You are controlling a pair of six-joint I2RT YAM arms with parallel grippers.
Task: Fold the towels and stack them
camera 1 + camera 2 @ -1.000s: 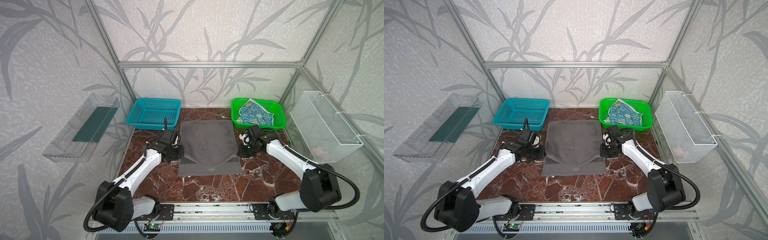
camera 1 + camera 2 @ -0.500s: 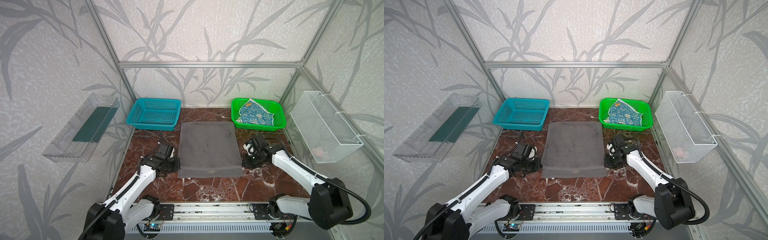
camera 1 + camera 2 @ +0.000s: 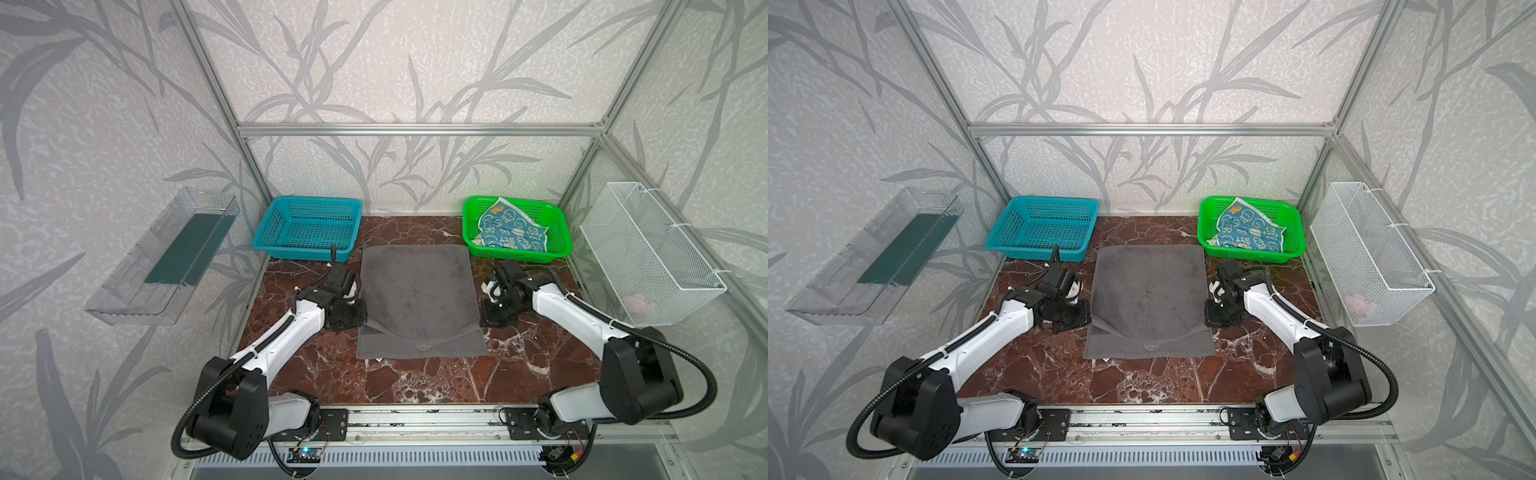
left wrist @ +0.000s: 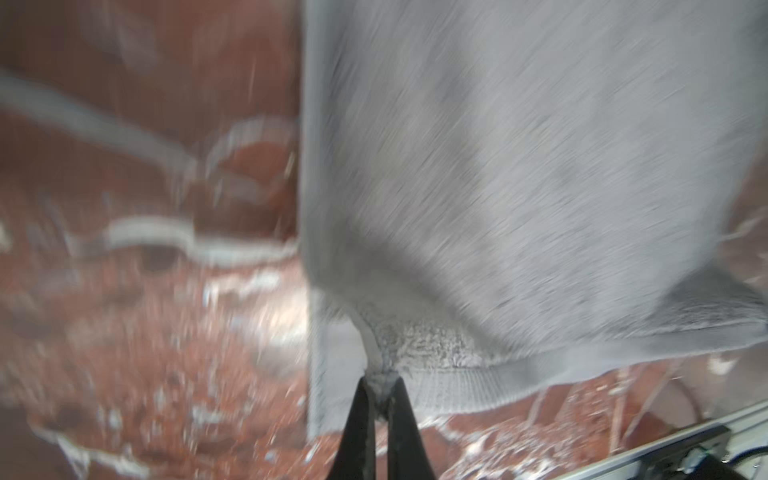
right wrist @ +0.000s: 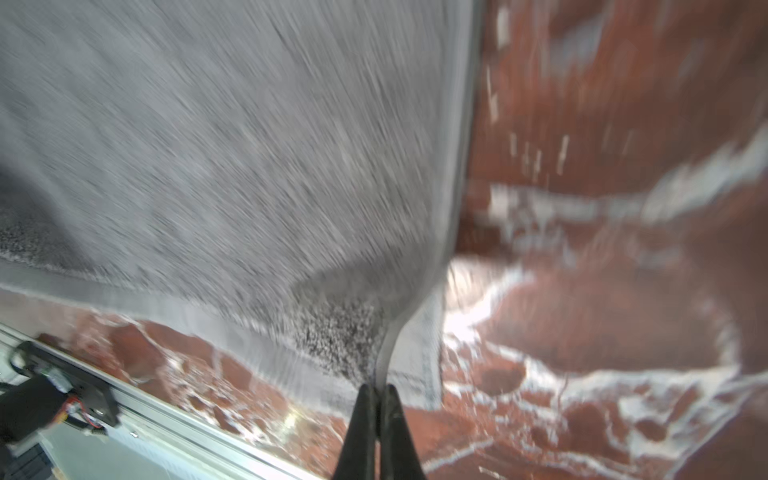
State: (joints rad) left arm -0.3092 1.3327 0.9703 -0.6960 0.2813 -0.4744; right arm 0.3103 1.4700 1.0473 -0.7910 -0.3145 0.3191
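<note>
**Both grippers pinched on the grey towel, mid-table**

The grey towel [image 3: 417, 299] lay on the centre of the marble table [image 3: 415, 382], its far edge between the teal basket [image 3: 270, 243] and the green basket [image 3: 559, 249]. The left gripper [image 3: 360, 318] sat at its left side and the right gripper [image 3: 484, 318] at its right, both low over the marble. In both top views the black gripper bodies hid the fingertips, so the grip could not be read from there.

The wrist views settled it. The left gripper [image 4: 380, 380] had its fingers [image 4: 361, 415] drawn together on a corner of the grey cloth. The right gripper [image 5: 376, 388] likewise clamped a thin edge of the same towel. Both wrist pictures were heavily smeared; pile and marble veins ran to streaks.

Between the two grips, the upper layer's edge sagged in a shallow V over a lower layer that stayed flat. A small white tag [image 3: 378, 360] poked out at the near edge.

The teal-blue towel [image 3: 511, 232] lay crumpled in the green basket, its underside hidden. The print was too small to read.

Something pale pink [image 3: 636, 303] sat in the wire basket [image 3: 648, 232] on the right wall; I could not tell what it was.
</note>
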